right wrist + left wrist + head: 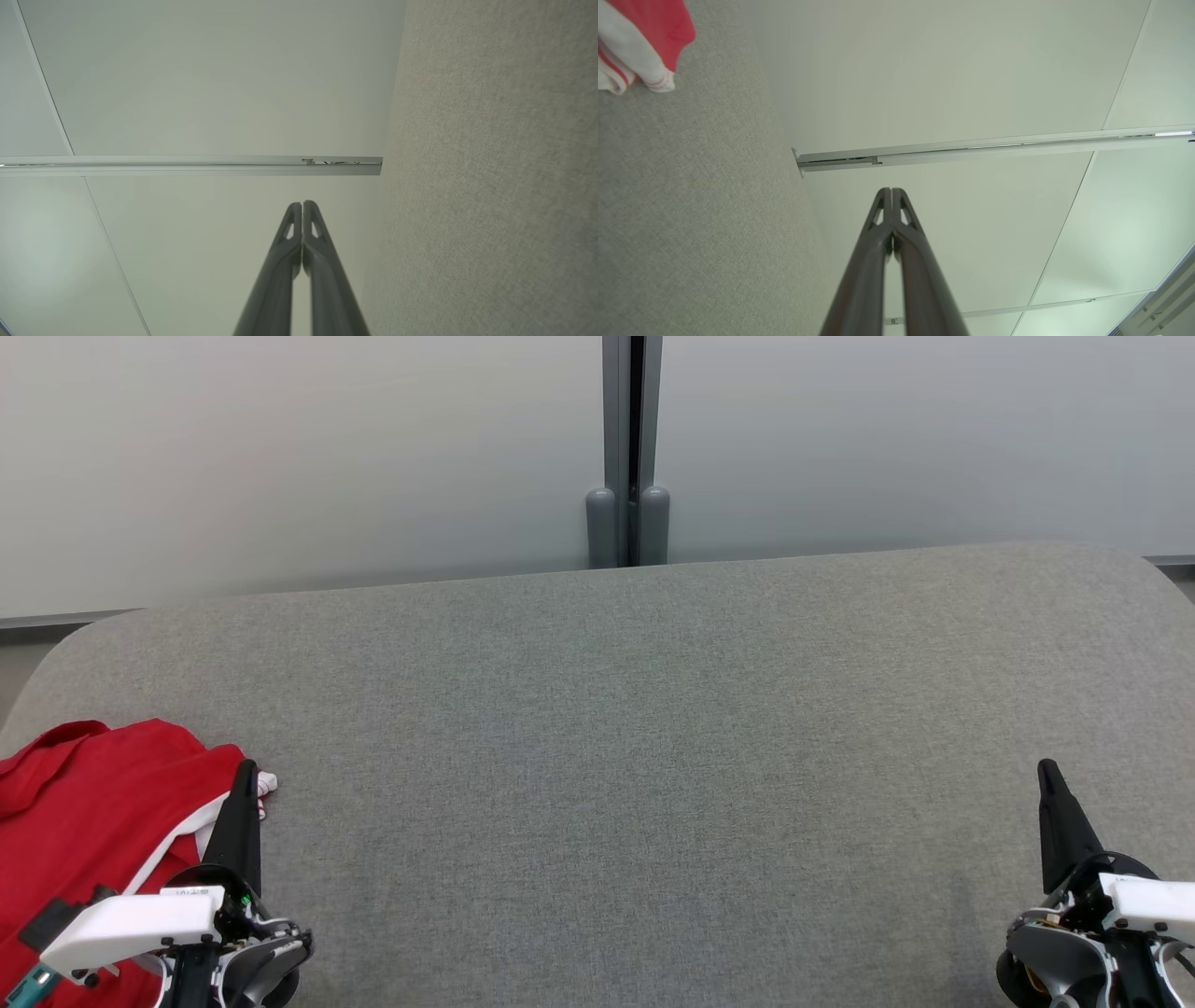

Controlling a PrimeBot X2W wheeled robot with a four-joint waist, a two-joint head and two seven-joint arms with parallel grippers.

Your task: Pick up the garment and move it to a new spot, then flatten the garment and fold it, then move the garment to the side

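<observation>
The left gripper and the right gripper are seen at the near edge of the grey counter. The jaws of both are pressed together, with nothing held between them. The red garment with white trim is laid crumpled on the counter, just left of the left jaws and well apart from the right jaws. Beyond the jaws, a pale wall is seen.

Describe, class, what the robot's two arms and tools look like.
The left tool and right tool each have two long, dark, tapering fingers with triangular cut-outs near the tips. Behind each sits a white housing over rounded grey and black wrist parts.
</observation>
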